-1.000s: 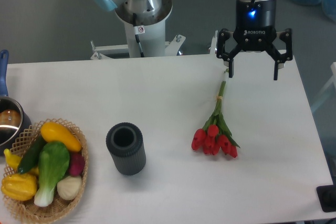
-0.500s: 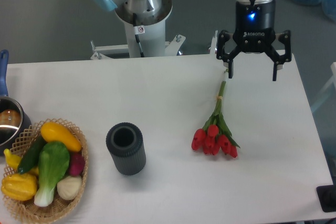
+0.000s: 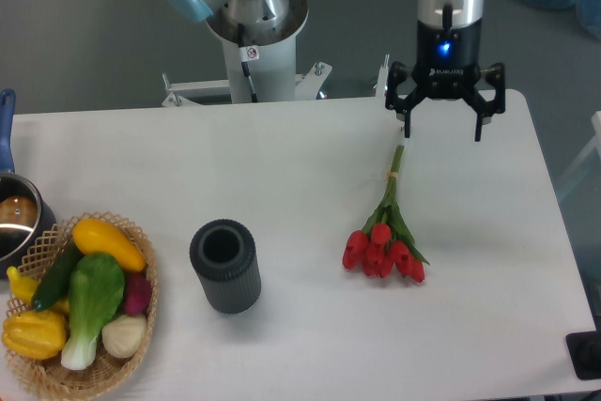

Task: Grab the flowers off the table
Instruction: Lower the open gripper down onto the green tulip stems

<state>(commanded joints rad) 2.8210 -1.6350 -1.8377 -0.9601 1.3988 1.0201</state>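
The flowers (image 3: 386, 237) lie on the tabletop (image 3: 282, 157) right of centre, heads near, stems running toward the far edge. The gripper (image 3: 442, 129) hangs over that far edge, just past the stem ends. The vase (image 3: 225, 266) stands left of the flowers. The basket (image 3: 80, 302) sits at the near left corner, a pot (image 3: 14, 218) just behind it.

Matt white table (image 3: 282, 166), wicker basket (image 3: 141, 241)

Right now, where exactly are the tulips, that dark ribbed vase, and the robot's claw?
flowers (image 3: 383, 249), fixed camera view, on the red blooms.
vase (image 3: 226, 276), fixed camera view, on its ribbed side wall.
gripper (image 3: 442, 131), fixed camera view, midway between its open fingertips.
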